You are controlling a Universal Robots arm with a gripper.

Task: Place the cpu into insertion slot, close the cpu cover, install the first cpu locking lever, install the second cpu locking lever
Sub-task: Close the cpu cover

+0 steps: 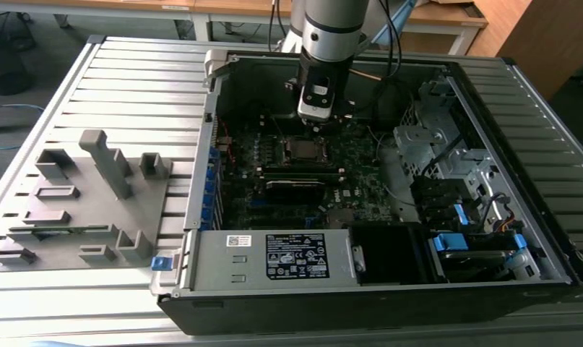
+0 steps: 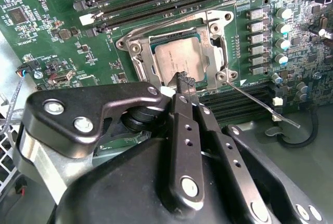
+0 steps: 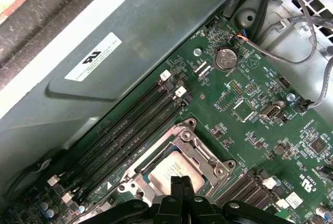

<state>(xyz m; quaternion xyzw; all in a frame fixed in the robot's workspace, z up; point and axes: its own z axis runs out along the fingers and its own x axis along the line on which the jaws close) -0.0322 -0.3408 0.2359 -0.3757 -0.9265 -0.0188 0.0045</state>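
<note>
Cpu (image 2: 177, 60) seated in insertion slot (image 2: 149, 68) on green board (image 2: 62, 52), cpu cover (image 2: 213, 57) lowered over it — tool (image 2: 184, 82) pinched closed, nothing gripped, tips at cover's edge; locking lever (image 2: 260, 104) sticking out sideways.

The cpu (image 2: 179, 60), a flat square chip with a dull silver-grey top, sits level in the insertion slot (image 1: 290, 150), which lies on the green motherboard toward the far side of the open case. The cpu cover (image 2: 212, 41), a thin silvery frame, lies down around it, the chip showing through its window. One wire locking lever (image 2: 265, 104) juts free from a corner.
</note>
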